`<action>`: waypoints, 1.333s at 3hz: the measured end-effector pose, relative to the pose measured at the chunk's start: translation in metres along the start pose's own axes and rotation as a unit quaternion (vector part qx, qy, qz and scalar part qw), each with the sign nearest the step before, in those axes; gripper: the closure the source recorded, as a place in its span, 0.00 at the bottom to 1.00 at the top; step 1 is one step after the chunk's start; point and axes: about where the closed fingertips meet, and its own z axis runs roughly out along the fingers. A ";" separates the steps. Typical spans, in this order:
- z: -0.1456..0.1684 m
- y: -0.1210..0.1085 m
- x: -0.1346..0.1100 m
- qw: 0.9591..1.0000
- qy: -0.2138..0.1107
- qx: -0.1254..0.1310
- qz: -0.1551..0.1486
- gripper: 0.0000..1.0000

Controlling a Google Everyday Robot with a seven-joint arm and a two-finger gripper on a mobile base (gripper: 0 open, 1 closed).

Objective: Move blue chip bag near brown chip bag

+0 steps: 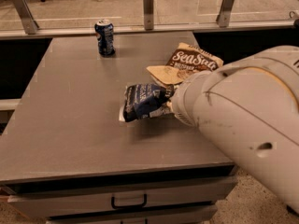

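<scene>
At the middle of the frame the dark navy glossy chip bag sits crumpled, its right end at the gripper, just below and left of the cream-tan chip bag with the brown "Sea Salt" panel, whose near edge it almost touches. The gripper itself is mostly swallowed by the big white rounded arm housing that fills the right and lower right of the frame, so whether the fingers are clamped on the bag or spread beside it I cannot tell. The main risk, as I judge it, is overshoot: pushing the blue bag further up and right would shove or ride over the tan bag (both are light and slippery on the grey tabletop). A loose hold could also let the bag flop or skid on release. The blue soda can at upper left stands well apart. The blue bag's lettering is too creased to read, and the arm hides the table's right edge.
</scene>
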 end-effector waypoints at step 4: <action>-0.003 -0.011 0.000 1.000 -0.014 -0.006 0.017 0.00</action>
